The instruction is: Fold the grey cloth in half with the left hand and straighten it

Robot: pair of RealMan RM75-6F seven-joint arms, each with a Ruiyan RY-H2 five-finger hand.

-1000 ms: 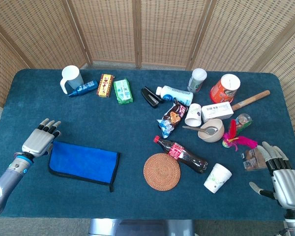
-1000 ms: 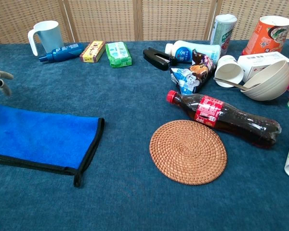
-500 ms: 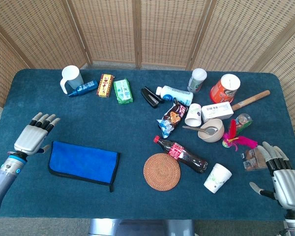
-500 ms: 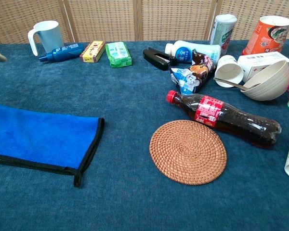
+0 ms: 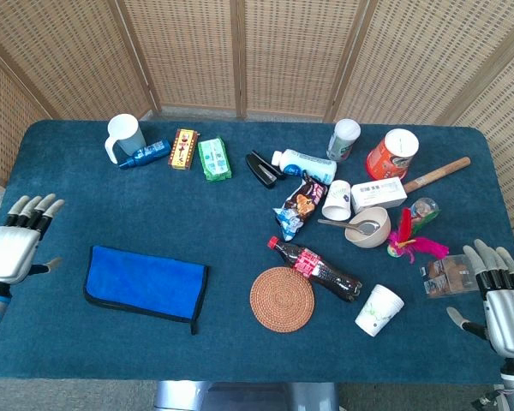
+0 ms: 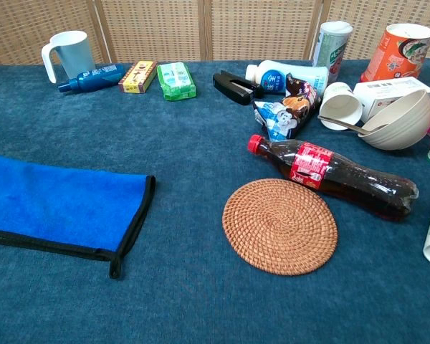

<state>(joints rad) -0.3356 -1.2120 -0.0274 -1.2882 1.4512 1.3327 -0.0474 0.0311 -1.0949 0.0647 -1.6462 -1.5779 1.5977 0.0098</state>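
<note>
Presently we find the cloth (image 5: 146, 284) lying folded flat near the table's left end, apparently finished, since the left hand (image 5: 15, 244) hangs beside it, fingers spread, holding nothing.

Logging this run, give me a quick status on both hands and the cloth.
Left hand open, clear of cloth. Right hand open, holding nothing. Blue cloth lies folded flat, untouched. Nothing on it; woven coaster well clear.
</note>
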